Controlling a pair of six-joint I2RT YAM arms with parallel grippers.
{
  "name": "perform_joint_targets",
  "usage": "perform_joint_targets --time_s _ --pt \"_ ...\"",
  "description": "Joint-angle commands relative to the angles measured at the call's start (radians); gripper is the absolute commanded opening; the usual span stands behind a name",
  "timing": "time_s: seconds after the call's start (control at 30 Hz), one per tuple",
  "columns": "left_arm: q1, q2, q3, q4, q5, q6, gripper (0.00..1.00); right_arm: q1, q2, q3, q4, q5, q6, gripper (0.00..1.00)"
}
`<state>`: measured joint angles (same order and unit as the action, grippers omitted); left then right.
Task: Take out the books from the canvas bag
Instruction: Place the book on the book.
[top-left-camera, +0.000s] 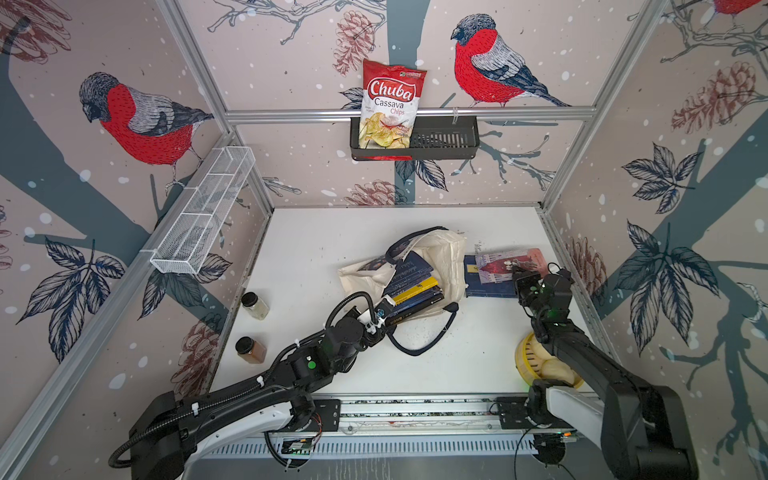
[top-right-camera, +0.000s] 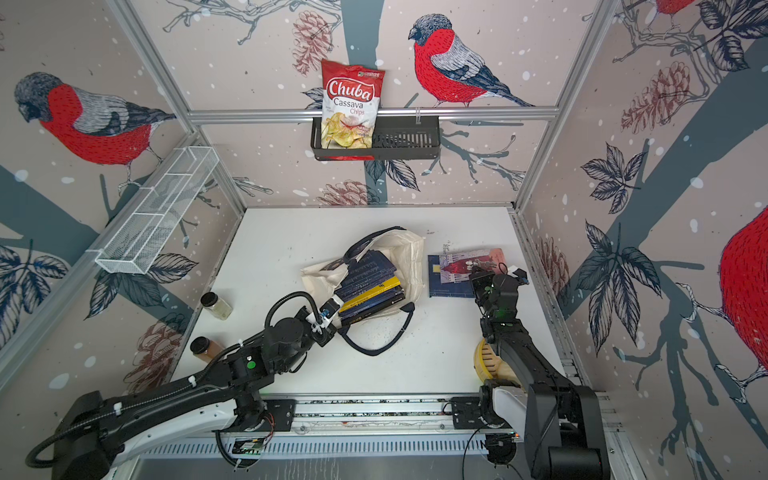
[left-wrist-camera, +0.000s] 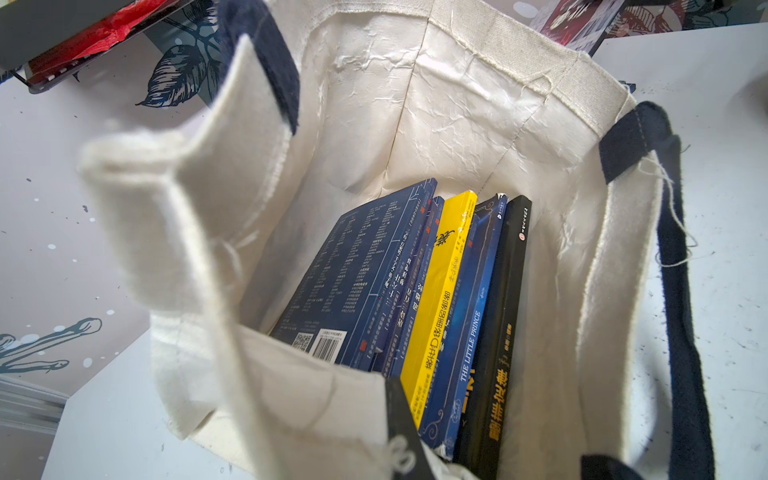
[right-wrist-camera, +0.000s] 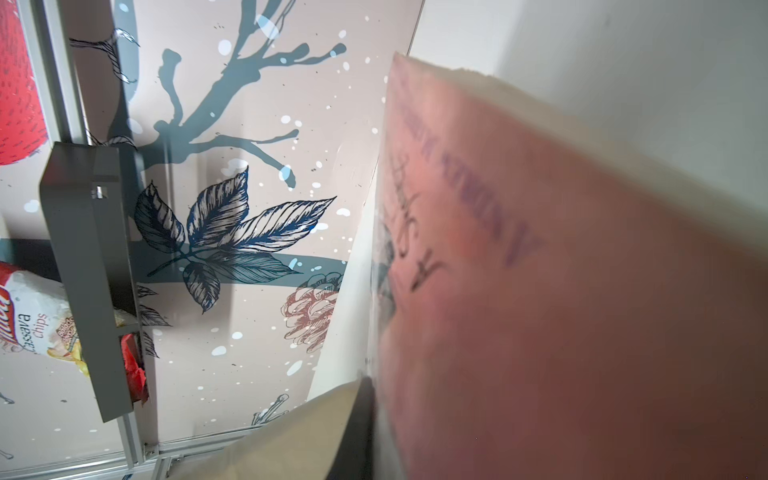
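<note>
The left pincer (top-left-camera: 381, 313) clenches the rim of the cream canvas bag (top-left-camera: 444, 253) holding navy and yellow paperback books (top-left-camera: 411, 282), while the right pincer (top-left-camera: 518, 273) grasps a pink-covered book (top-left-camera: 535, 255) beside it.

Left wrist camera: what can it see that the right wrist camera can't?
Only the left wrist view looks inside the canvas bag, where the books stand in a row, one with a yellow spine, one reading The Little Prince. Only the right wrist view shows a pink book cover up close, its writing blurry. Both show the white table, the leafy wallpaper and the wall basket holding the chips bag.
</note>
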<state>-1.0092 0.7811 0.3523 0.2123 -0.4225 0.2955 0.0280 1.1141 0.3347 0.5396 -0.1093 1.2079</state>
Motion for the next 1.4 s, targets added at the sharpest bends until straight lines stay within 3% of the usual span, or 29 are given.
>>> perform_joint_targets --time_s 0.0,0.3,0.4,0.47,0.83,1.1,1.17,1.37 --pt "-0.003 0.001 0.006 0.104 0.017 0.031 0.0 0.007 0.084 0.003 0.141 0.03 0.031 0.0" --pt "-0.003 0.002 0.007 0.105 0.018 0.033 0.0 0.075 0.269 -0.008 0.26 0.1 0.079 0.02" --pt "-0.003 0.001 0.007 0.105 0.019 0.035 0.0 0.107 0.285 -0.027 0.233 0.148 0.114 0.11" --pt "-0.003 0.002 0.007 0.104 0.019 0.035 0.0 0.116 0.289 -0.055 0.263 0.183 0.129 0.23" --pt "-0.003 0.001 0.008 0.1 0.022 0.033 0.0 0.108 0.314 -0.075 0.214 0.15 0.137 0.59" --pt "-0.003 0.006 0.01 0.099 0.026 0.035 0.0 0.118 0.242 -0.024 -0.035 0.11 0.171 0.83" --pt "-0.003 0.005 0.009 0.098 0.025 0.035 0.0 0.124 0.213 -0.003 -0.152 0.129 0.203 0.99" --pt "-0.004 0.007 0.011 0.096 0.03 0.034 0.0 0.121 0.144 0.01 -0.286 0.118 0.236 1.0"
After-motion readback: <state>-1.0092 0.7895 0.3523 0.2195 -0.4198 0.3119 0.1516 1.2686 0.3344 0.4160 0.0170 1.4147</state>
